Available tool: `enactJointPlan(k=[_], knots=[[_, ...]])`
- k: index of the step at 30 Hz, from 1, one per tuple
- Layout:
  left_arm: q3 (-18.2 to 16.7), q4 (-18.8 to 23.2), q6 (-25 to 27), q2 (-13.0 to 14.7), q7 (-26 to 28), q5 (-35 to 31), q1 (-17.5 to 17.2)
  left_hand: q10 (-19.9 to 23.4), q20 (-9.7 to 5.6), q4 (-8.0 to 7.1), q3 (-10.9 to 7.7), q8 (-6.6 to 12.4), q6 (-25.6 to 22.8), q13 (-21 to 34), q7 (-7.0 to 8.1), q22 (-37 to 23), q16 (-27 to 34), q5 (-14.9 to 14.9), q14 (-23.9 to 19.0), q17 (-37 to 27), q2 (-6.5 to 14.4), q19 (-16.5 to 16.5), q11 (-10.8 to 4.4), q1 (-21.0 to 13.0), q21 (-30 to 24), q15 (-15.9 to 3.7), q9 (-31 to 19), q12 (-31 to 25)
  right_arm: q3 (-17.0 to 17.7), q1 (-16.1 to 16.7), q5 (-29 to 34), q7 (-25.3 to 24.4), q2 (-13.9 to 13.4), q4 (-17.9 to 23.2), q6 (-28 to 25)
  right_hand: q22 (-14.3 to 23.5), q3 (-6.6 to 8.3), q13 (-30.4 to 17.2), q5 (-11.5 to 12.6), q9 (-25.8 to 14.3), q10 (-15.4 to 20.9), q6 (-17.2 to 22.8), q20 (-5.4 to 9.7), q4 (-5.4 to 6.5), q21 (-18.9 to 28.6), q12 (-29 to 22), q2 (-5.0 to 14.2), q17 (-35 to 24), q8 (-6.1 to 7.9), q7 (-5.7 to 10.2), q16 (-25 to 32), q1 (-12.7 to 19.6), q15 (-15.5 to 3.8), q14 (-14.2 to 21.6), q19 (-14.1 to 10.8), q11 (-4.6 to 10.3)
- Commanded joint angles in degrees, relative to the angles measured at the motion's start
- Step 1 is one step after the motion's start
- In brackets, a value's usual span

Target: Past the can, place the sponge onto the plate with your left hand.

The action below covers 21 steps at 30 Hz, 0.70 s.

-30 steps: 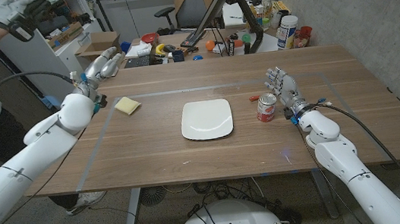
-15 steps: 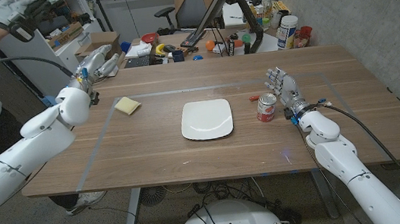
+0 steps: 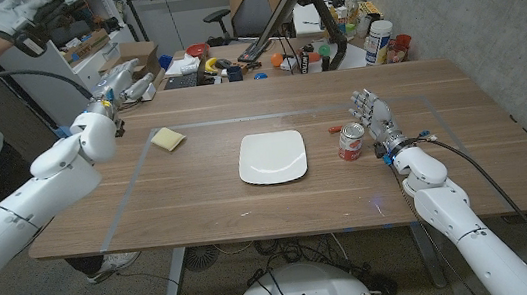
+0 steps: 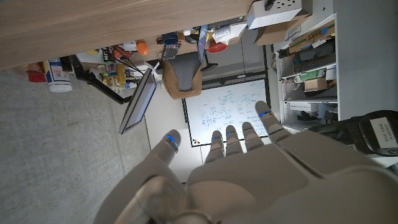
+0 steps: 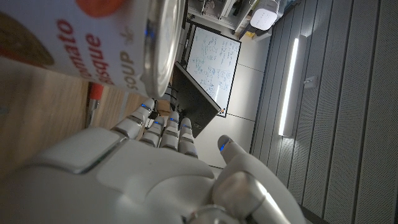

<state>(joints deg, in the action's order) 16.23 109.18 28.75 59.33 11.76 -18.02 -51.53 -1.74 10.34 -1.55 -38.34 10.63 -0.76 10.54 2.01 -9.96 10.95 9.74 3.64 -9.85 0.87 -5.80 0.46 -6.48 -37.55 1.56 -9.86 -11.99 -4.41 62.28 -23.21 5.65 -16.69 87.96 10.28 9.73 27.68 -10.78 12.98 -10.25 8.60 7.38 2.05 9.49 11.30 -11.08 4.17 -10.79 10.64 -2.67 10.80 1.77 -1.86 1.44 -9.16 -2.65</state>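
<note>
Left hand (image 3: 127, 83) open, holding nothing, off surface's 10 o'clock corner; right hand (image 3: 372, 114) open beside red soup can (image 3: 351, 142). Square white plate (image 3: 272, 157) bare; yellow sponge (image 3: 169, 138) at its 10 o'clock.

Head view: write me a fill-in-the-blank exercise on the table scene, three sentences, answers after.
1. The yellow sponge lies on the ____, not on the plate.
2. The can stands beside the robot's ____ hand.
3. The left hand holds ____.

Missing words: table; right; nothing
</note>
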Motion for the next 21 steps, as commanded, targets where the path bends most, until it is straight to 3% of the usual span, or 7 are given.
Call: enactJointPlan(k=[1,5,21], knots=[[2.74,0.39,9.29,-4.20,0.84,-3.68,2.65,1.53,1.43,2.45,1.49,0.26,-0.94,0.09,1.91,0.12,0.62,-0.02,-2.70,-0.02,-3.19,2.39,0.01,-0.46,0.71,0.00,-0.16,-0.51,-0.06,-0.46,-0.31,1.05,0.19,-1.34,1.03,0.28,0.43,-0.23,0.47,-0.22,0.59,0.29,3.94,0.10,0.40,-0.38,4.90,-0.11,0.38,-0.02,0.41,0.06,-0.33,0.60,-0.70,-0.01],[3.46,-0.81,8.76,-4.73,-0.26,-2.78,3.67,2.06,1.68,3.43,2.32,0.08,-0.91,0.08,2.32,0.27,0.85,0.06,-4.25,-0.04,-4.68,3.51,0.02,-0.57,1.23,0.36,-0.17,-0.51,-0.39,-0.77,-0.33,1.92,0.08,-1.69,1.37,0.28,0.42,-0.23,0.46,-0.22,0.58,0.34,3.90,0.08,0.41,-0.37,4.86,-0.11,0.39,-0.06,0.40,0.07,-0.29,0.63,-0.74,-0.04],[11.26,-6.77,11.16,-6.75,-5.35,-6.44,11.79,1.26,1.93,4.96,2.48,-0.25,0.02,0.09,3.09,0.41,-0.03,0.31,-3.14,-0.08,-5.10,3.14,-0.47,-1.87,2.91,0.63,-0.20,0.06,-1.12,-1.27,0.36,2.64,-0.72,-1.52,2.41,0.28,0.37,-0.23,0.44,-0.22,0.82,0.46,3.80,0.06,0.41,-0.43,4.70,-0.10,0.41,-0.05,0.39,0.05,-0.16,0.74,-0.81,-0.32]])
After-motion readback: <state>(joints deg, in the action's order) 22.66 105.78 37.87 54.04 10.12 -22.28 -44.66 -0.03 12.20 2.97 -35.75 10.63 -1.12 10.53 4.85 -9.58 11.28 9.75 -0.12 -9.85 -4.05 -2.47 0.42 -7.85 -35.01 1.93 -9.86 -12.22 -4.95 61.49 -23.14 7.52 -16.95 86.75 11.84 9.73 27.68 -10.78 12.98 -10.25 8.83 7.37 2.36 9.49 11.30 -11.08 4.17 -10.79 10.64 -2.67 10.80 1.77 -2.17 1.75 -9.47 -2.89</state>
